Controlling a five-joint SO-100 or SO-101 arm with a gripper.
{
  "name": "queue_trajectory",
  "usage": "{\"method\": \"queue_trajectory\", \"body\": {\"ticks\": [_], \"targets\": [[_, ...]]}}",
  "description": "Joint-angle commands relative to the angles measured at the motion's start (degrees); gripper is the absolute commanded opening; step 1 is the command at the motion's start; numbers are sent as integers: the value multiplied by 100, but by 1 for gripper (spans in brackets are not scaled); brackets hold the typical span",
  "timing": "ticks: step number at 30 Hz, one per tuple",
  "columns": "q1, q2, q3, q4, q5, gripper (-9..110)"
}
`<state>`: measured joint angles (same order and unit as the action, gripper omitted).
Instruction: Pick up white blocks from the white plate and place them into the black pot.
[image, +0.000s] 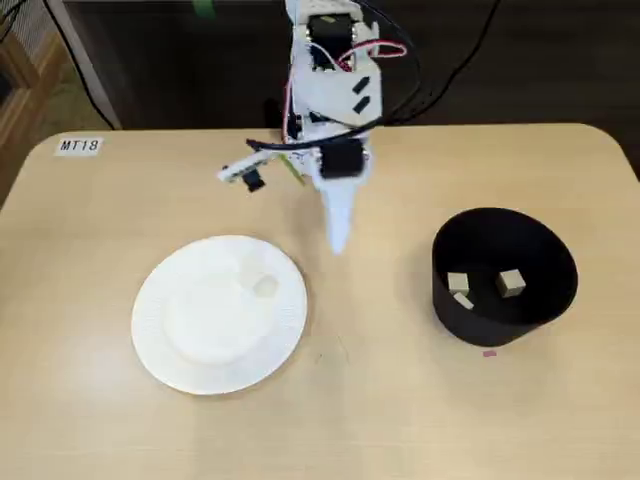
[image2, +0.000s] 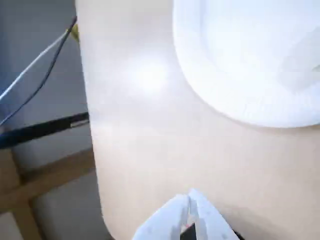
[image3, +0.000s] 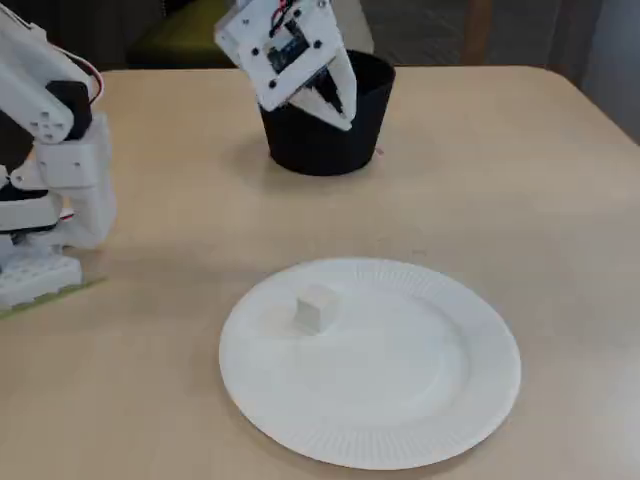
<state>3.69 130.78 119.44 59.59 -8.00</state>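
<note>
The white plate (image: 190, 345) (image3: 430, 400) lies left of centre in a fixed view, and one white block (image: 263, 287) (image3: 317, 308) rests on it near its rim. The black pot (image: 545, 290) (image3: 300, 150) stands to the right, with at least two white blocks (image: 511, 283) (image: 457, 283) on its floor. My gripper (image: 338, 243) (image3: 345, 120) (image2: 189, 197) hangs above the bare table between plate and pot. It is shut, with nothing between its fingers. The wrist view shows the plate's rim (image2: 220, 100) ahead of the closed fingertips; the block there is only a blur.
The arm's base (image3: 40, 270) stands at the table's far edge in a fixed view, with cables behind it. A small label (image: 79, 146) is stuck at a table corner. The rounded table edge (image2: 92, 165) is close to the gripper in the wrist view.
</note>
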Motion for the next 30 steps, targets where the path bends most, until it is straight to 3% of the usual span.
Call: {"method": "queue_trajectory", "body": {"ticks": [1, 10, 17, 22, 30], "targets": [[360, -53, -114, 360, 229, -2], [923, -70, -53, 1160, 1222, -2], [1002, -475, -35, 1424, 1345, -2], [1099, -633, 26, 1424, 1301, -2], [1608, -870, 62, 1204, 2145, -2]]}}
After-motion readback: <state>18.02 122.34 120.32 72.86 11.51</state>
